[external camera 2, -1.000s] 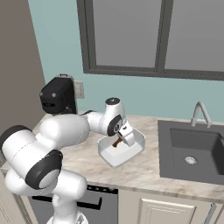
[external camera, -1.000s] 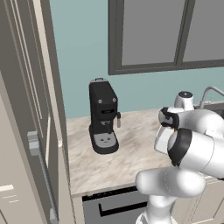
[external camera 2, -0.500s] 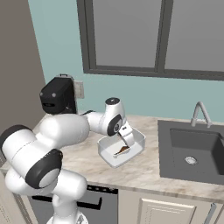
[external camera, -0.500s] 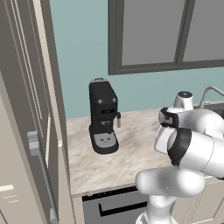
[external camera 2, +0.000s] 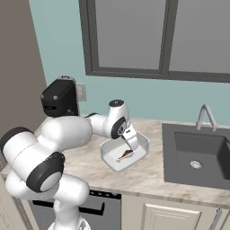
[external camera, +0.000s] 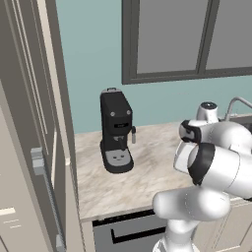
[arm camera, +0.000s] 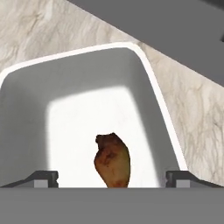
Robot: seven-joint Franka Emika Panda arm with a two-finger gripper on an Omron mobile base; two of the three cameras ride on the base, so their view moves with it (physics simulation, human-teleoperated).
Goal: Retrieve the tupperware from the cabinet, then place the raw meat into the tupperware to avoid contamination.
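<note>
In the left base view, you see the cabinet [external camera: 29, 147] filling the left edge of the frame, its door swung open with a grey bar handle low on it. To its right, in the middle of the frame, the black coffee machine [external camera: 116, 130] stands on the marble counter [external camera: 147, 172], and the arm's white bulk covers the lower right.

In the right base view, the coffee machine [external camera 2: 59, 98] sits at mid-left, the tupperware [external camera 2: 125, 152] rests on the counter at centre, and the sink [external camera 2: 197, 155] with its faucet [external camera 2: 205, 117] lies to the right. The gripper [external camera 2: 133, 144] hangs just over the tub's far side, pointing down into it, and the raw meat [external camera 2: 126, 154] lies on the tub floor directly below the fingers, apart from them.

In the hand view, the tupperware [arm camera: 153, 100] spans most of the frame. The two fingertips [arm camera: 43, 178] stand wide apart at the bottom left and bottom right, holding nothing. The raw meat [arm camera: 113, 161] lies on the tub floor at lower centre, between the two tips and touching neither.
</note>
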